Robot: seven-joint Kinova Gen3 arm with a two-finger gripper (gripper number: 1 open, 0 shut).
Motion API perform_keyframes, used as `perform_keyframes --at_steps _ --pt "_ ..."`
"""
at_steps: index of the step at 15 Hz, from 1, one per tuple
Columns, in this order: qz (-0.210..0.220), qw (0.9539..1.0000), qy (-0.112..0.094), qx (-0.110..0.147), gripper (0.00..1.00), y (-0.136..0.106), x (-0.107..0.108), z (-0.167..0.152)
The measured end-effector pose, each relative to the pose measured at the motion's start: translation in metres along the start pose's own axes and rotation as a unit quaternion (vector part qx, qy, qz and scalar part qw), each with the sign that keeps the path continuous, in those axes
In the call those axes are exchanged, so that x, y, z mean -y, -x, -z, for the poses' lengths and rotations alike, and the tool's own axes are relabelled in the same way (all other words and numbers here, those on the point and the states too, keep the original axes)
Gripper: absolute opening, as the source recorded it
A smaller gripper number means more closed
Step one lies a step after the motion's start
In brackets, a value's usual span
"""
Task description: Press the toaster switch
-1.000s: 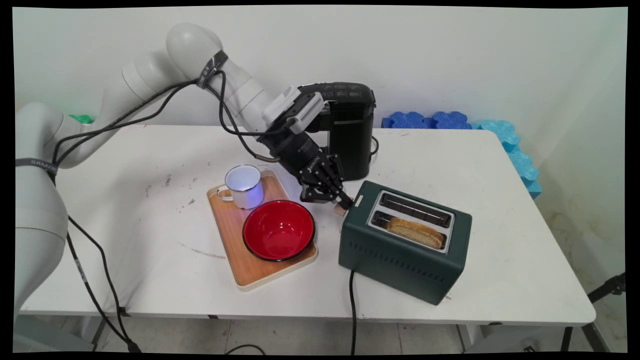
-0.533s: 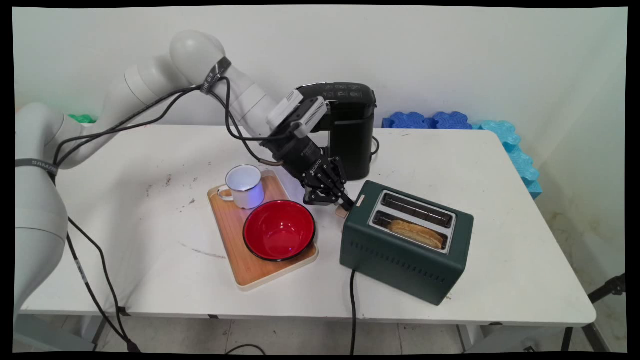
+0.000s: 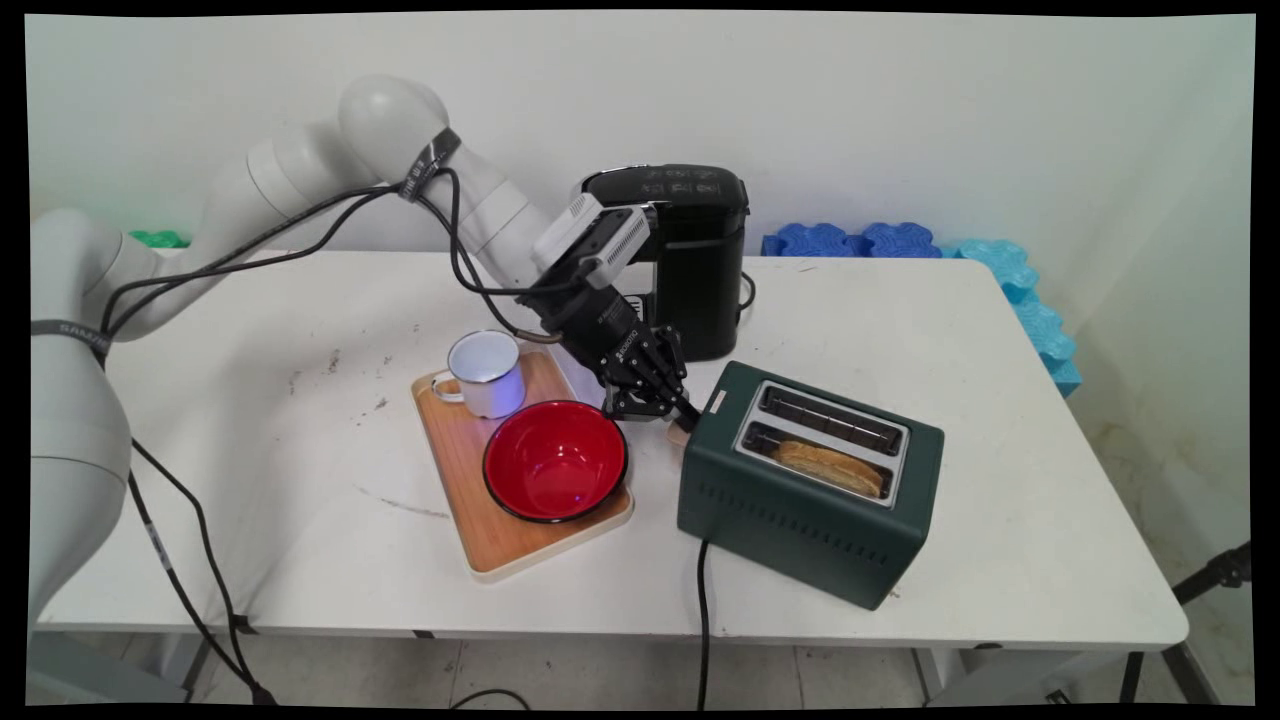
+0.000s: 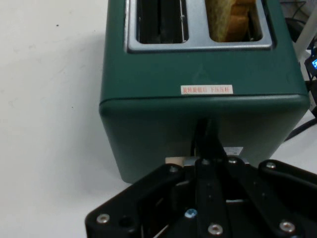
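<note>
A dark green two-slot toaster point(image 3: 800, 520) stands right of the table's middle, with a slice of toast point(image 3: 828, 467) sitting low in its near slot. My gripper point(image 3: 686, 413) is shut, its fingertips pressed together on the beige lever point(image 3: 678, 434) at the toaster's left end. In the hand view the joined fingers point(image 4: 207, 134) run up against the toaster's end wall point(image 4: 198, 119), just above the lever point(image 4: 174, 160). The toast point(image 4: 233, 20) shows in the right slot; the other slot is empty.
A wooden tray point(image 3: 470, 520) left of the toaster holds a white mug point(image 3: 487, 372) and a red bowl point(image 3: 555, 462). A black coffee machine point(image 3: 700, 270) stands behind the gripper. Blue foam pieces point(image 3: 860, 240) line the back right edge. The toaster's cord point(image 3: 700, 600) hangs over the front edge.
The gripper has moved down along the toaster's left end, taking the lever down with it. The toast has sunk lower into its slot.
</note>
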Motion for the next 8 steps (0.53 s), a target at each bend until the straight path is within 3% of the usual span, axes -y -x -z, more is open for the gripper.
perform_keyframes --at_steps 8 --pt "0.009 0.9999 -0.001 0.009 0.0 0.0094 -0.0057 0.0004"
